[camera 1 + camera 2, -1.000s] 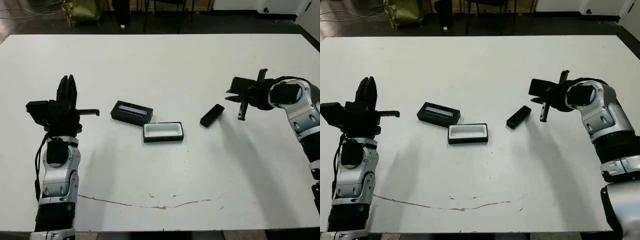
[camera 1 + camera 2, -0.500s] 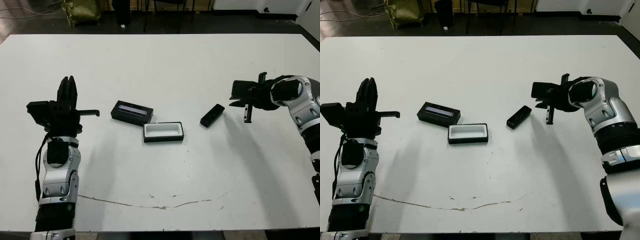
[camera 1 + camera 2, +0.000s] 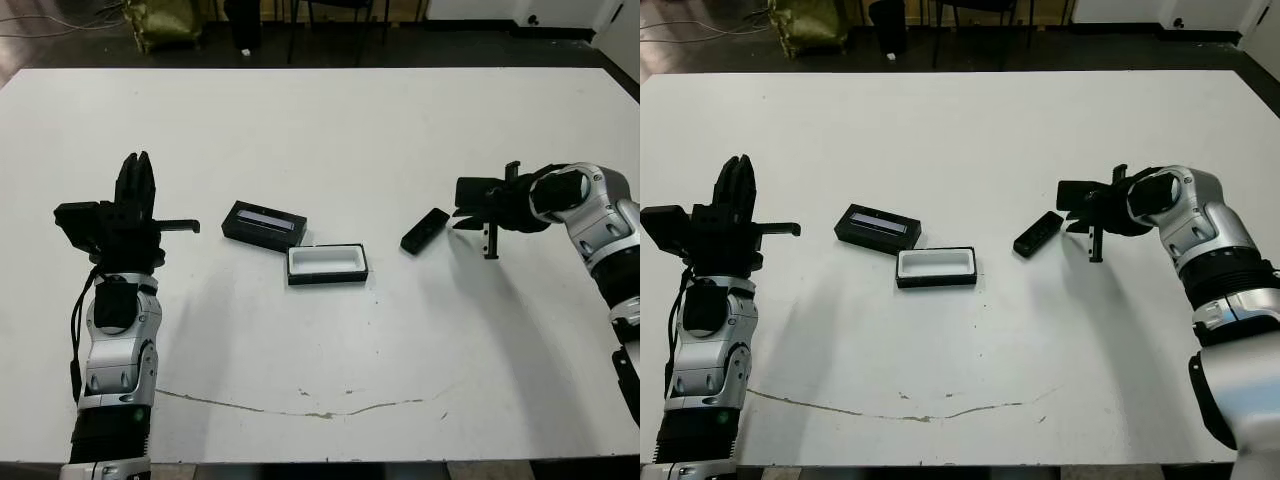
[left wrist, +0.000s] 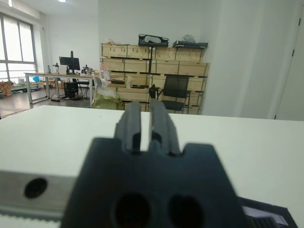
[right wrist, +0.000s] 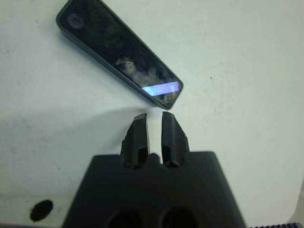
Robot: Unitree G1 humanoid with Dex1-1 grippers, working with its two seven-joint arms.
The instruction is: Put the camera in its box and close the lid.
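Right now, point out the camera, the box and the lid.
camera (image 5: 121, 56), right wrist view, middle of its glossy face.
box (image 3: 327, 261), left eye view, white lining inside.
lid (image 3: 263, 224), left eye view, its top face.

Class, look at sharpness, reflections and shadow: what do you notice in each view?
Right wrist view: the camera has a glossy face with blotchy reflections, and a soft shadow falls by the right gripper. Left wrist view: the left gripper is blurred, the room behind sharper. Head views: evenly lit.

My right gripper (image 5: 154, 118) points down from a bent wrist, its two fingers (image 5: 140, 135) nearly together with only a thin gap. My left gripper (image 3: 134, 175) points forward, roughly level, on a raised forearm, well off to the side, fingers pressed close.
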